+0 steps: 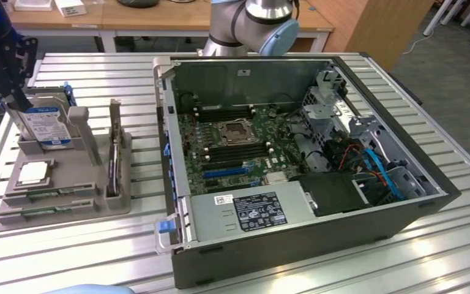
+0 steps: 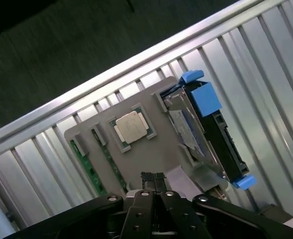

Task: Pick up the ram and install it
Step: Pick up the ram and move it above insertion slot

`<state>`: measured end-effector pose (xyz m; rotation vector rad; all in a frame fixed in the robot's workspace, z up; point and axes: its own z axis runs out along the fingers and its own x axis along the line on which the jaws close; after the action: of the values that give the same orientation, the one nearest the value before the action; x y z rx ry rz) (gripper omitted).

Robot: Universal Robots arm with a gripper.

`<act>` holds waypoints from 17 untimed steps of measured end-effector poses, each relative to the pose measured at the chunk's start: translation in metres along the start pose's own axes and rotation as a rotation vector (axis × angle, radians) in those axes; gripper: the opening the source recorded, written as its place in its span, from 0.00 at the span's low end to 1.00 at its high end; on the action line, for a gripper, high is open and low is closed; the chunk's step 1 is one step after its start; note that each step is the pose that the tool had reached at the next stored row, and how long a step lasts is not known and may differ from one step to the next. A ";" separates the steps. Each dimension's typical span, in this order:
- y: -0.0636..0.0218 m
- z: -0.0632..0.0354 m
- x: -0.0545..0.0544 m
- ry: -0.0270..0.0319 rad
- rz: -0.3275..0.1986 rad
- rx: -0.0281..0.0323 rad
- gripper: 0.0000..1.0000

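My end effector (image 2: 153, 177) clenched, nothing between fingers, hanging over grey holder (image 1: 88, 205) on slatted surface (image 1: 431, 257). Ram (image 1: 43, 195) lying in holder slot, near CPU chip (image 1: 35, 173), untouched. Hard drive (image 1: 46, 125): blue label, writing unreadable. Computer case (image 1: 300, 245) open; sticker text too small to read.

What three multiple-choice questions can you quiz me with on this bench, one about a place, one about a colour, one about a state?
1. Where does the CPU chip lie? A) in the grey holder B) on the floor C) on a shelf
2. What colour is the ram? A) red B) green C) yellow
3. How is the computer case? A) closed up B) open C) upside down
Answers: 1 A, it sits in a recess of the holder. 2 B, its board is green. 3 B, its motherboard lies in plain sight.
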<state>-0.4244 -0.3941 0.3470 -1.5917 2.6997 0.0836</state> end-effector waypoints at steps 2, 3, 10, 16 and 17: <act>0.0000 0.0006 0.000 0.0011 -0.027 -0.0009 0.10; 0.0000 0.0009 0.000 0.0017 -0.042 -0.0014 0.10; -0.0001 0.0025 0.000 0.0060 -0.139 -0.0047 0.10; -0.0002 0.0040 0.000 0.0099 -0.232 -0.0077 0.10; -0.0002 0.0043 0.000 0.0106 -0.249 -0.0082 0.10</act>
<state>-0.4244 -0.3941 0.3427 -1.9193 2.4860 0.0845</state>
